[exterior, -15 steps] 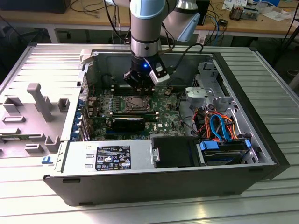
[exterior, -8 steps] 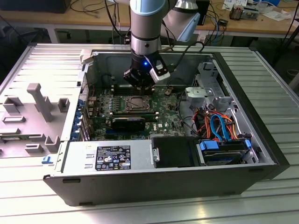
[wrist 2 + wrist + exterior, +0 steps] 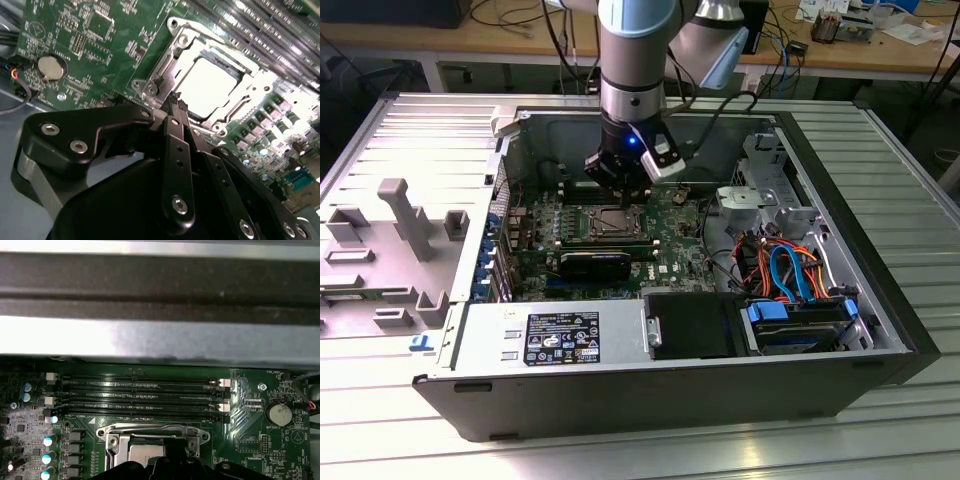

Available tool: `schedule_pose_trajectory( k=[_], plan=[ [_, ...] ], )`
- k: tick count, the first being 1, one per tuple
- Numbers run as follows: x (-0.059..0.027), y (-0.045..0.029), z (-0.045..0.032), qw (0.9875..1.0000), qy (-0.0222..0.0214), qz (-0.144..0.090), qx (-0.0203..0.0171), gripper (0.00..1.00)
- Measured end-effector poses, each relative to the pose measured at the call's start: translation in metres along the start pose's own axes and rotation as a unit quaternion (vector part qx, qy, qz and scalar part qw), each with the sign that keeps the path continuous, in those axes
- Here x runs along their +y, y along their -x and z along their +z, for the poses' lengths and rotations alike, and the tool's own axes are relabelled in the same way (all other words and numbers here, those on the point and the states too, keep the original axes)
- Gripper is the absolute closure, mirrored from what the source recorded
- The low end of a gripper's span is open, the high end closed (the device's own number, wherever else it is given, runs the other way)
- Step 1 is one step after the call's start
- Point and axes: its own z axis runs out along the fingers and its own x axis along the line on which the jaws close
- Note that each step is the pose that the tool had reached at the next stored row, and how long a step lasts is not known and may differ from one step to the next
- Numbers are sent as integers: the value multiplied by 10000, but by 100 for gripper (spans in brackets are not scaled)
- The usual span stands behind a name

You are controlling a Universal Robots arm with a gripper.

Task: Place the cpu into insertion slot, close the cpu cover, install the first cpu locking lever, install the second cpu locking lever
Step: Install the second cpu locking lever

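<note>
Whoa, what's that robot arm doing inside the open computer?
The arm is working on the green board inside an open computer case. Its gripper is down right beside the chip socket, its closed fingers at the socket's metal edge. The silver chip already sits in the socket, with the metal cover frame down around it. In the first wrist view, long black memory slots run alongside the socket.

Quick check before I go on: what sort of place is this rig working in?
Likely an electronics lab or workshop: an open computer case lies on a slatted metal table, with cable-strewn wooden benches behind.
</note>
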Motion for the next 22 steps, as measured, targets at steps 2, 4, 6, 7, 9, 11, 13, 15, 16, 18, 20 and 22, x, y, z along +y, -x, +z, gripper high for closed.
schedule_pose_trajectory(
  k=[2,4,6,7,9,11,13,15,16,18,20,22],
  plan=[
    [-18,-1,-1,10000,0,0,0,89],
    [-21,-1,-2,10000,-1,1,1,89],
    [-25,-1,-15,10000,-1,0,0,89],
    [-24,-1,-31,10000,-1,0,0,89],
    [-24,0,-62,10000,-1,0,0,89],
    [-23,0,-94,10000,-1,0,0,89],
    [-22,0,-127,10000,0,0,0,89],
    [-21,0,-163,10000,-1,0,1,89],
    [-21,0,-167,10000,1,0,0,89],
    [-29,1,-169,10000,0,-1,1,89],
    [-51,0,-168,10000,-4,46,-1,89],
    [-72,-1,-168,10000,-6,62,-2,89]
  ],
)
